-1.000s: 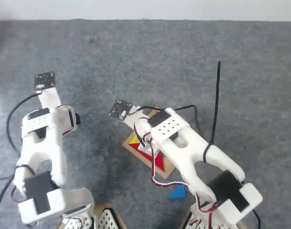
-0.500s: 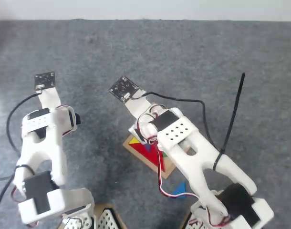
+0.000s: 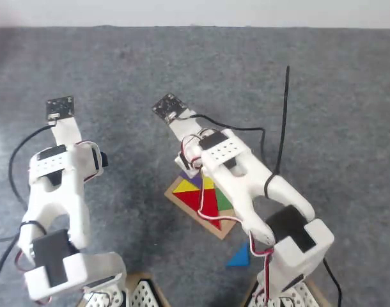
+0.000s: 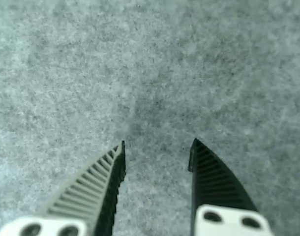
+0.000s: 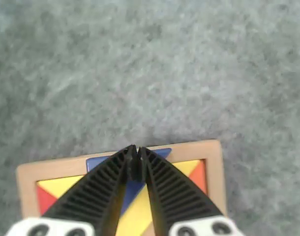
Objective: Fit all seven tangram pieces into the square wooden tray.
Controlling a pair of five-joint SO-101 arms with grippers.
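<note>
The square wooden tray (image 3: 184,203) lies in the middle of the grey carpet with yellow (image 3: 185,186), red (image 3: 201,201) and green (image 3: 223,201) pieces in it. One blue triangle (image 3: 238,257) lies loose on the carpet nearer the arm bases. My right arm (image 3: 224,157) hangs over the tray's far side. The right gripper (image 5: 135,149) is shut with nothing in it, its tips at the tray's rim (image 5: 189,145) above a blue piece (image 5: 160,153). My left gripper (image 4: 158,144) is open over bare carpet, well off to the tray's left.
The left arm (image 3: 54,185) stands at the left, apart from the tray. The right arm's black cable (image 3: 284,121) loops up over the carpet to the tray's right. Grey carpet stretches to the table's far edge (image 3: 195,27).
The right arm's wrist has swung farther out from the arm bases, uncovering more of the tray and its pieces. The left arm has not moved.
</note>
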